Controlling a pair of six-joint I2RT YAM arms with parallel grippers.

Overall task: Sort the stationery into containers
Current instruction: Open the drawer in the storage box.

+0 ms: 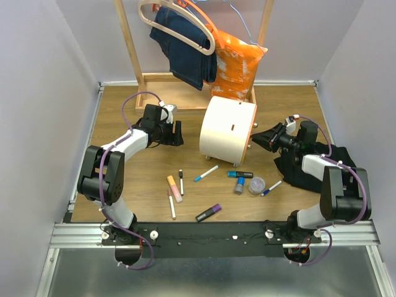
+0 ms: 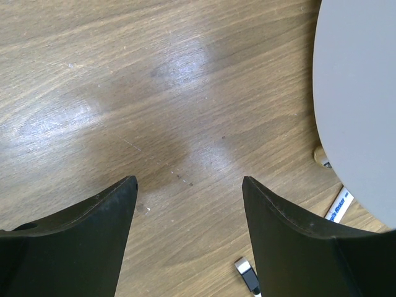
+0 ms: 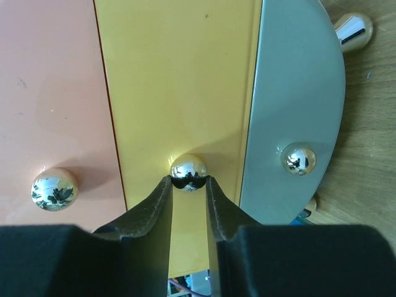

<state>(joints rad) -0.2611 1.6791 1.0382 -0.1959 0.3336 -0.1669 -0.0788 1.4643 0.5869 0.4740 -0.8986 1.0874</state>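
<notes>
Nine loose bits of stationery is my count from the top view: eight pens and markers [image 1: 174,189] plus one clear tape roll [image 1: 256,185]. They're all scattered on the table [image 1: 124,185] just in front of the cabinet [image 1: 228,130]. There could be more tucked behind the cabinet or under an arm, I honestly can't see there. None of it is in a drawer yet.

The right wrist view shows three drawer fronts with one shiny ball knob each, so three knobs. The right gripper [image 3: 187,180] has a fingertip on each side of the middle knob [image 3: 188,168], right up against it. I can't tell if it's actually clamped or just touching.

The left gripper [image 2: 189,180] is spread wide with nothing in it, over bare wood just beside the cabinet.

Handling guesses:
- The knob is tiny, round and polished, so it'll be slippery. I'd pinch behind the ball and pull straight out.
- The cabinet looks light and stands on little feet, so it may slide along with the drawer unless the other arm braces it.
- The pens look light and stiff and will probably roll, so grab them across the barrel near the middle.
- The tape roll is best taken across its rim.
</notes>
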